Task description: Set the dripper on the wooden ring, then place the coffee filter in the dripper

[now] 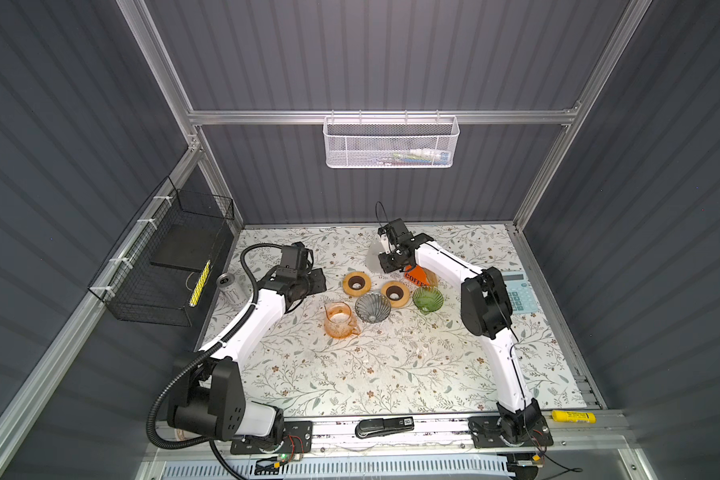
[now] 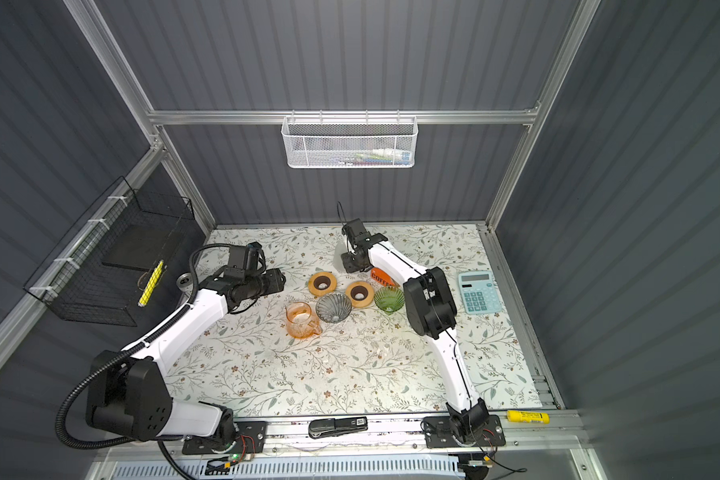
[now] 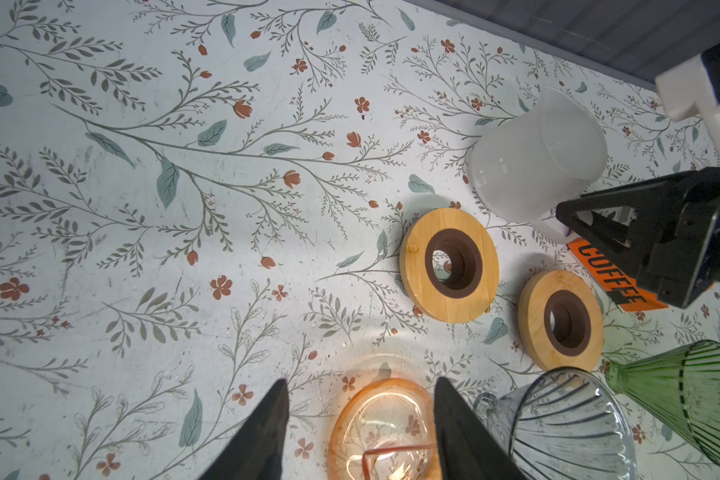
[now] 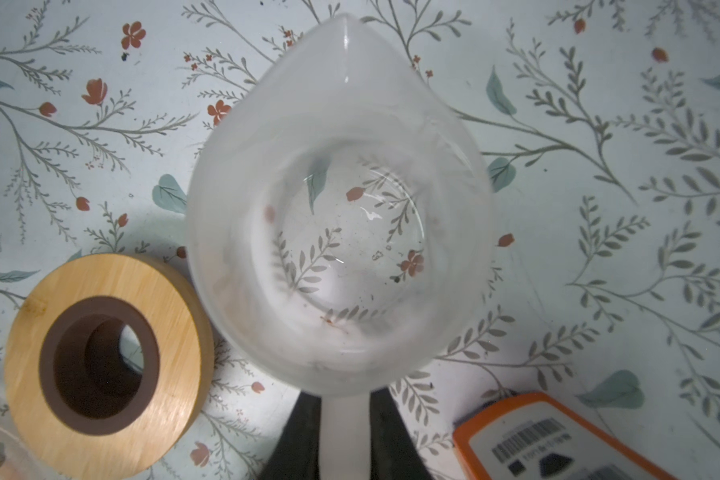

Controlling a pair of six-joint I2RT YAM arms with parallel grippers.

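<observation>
Right gripper (image 4: 345, 395) is seen closed on the handle of a frosted pitcher (image 4: 337, 124), one black finger pressed against each side. The pitcher is stood upright on the floral table (image 1: 350, 374), spout pointed away from the wrist. Just beside it a wooden ring (image 4: 175, 316) is laid flat, with a second wooden ring (image 3: 558, 280) near the first. An orange pack (image 3: 612, 278) lettered COFFEE is found partly under the same arm. The coffee filter itself cannot be picked out in any view, and what the pack holds cannot be told. Nearer the front, an orange glass server (image 1: 338, 319), a grey dripper (image 1: 373, 306) and a green dripper (image 1: 427, 298) are ranged in a loose row, mouths upward. Left gripper (image 3: 361, 380) is held partly open above the table with nothing between its fingers; the server is seen just past its tips. Farther out, a calculator (image 1: 516, 293) is noted beside the right arm, a can (image 1: 227, 282) at the table's left edge, and a stapler (image 1: 385, 427) on the front rail.
</observation>
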